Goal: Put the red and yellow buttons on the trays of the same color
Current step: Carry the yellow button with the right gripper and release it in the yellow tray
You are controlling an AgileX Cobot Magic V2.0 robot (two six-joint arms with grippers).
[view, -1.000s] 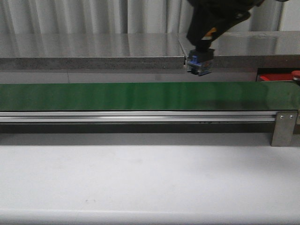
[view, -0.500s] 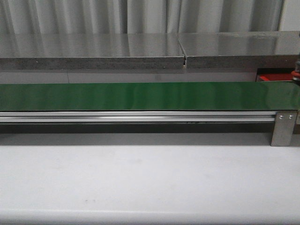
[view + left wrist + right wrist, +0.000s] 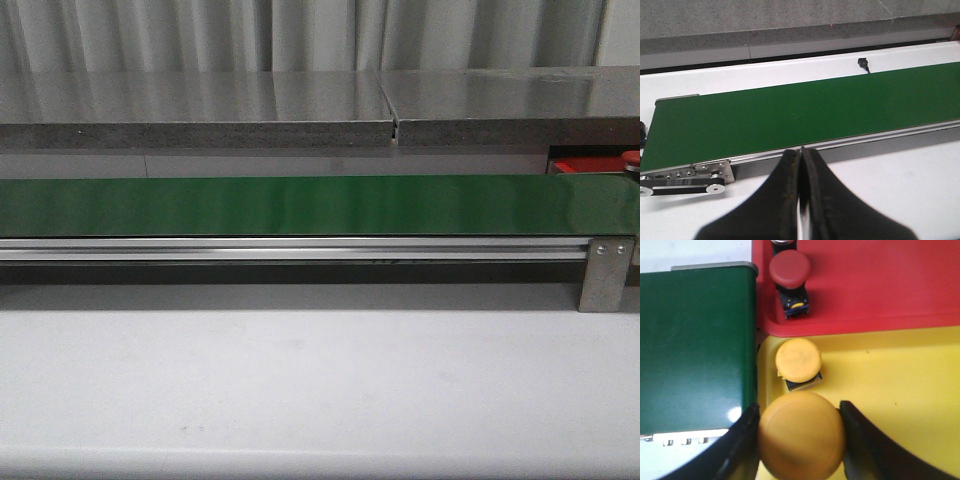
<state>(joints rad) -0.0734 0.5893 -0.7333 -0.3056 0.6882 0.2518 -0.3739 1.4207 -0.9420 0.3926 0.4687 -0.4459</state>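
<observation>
The left gripper [image 3: 801, 200] was pinched narrow on nothing, the long green conveyor belt [image 3: 805, 112] just beyond its tips. The right arm, over the belt a second ago, had left the front view; its gripper [image 3: 800, 437] now held a round yellow push-button [image 3: 801, 435] above the flat yellow tray [image 3: 900, 390], so placing looked close. Beyond its tips sat another yellow button [image 3: 798, 360], then a red button [image 3: 789, 271] on the red tray [image 3: 880, 280]; no writing was legible.
</observation>
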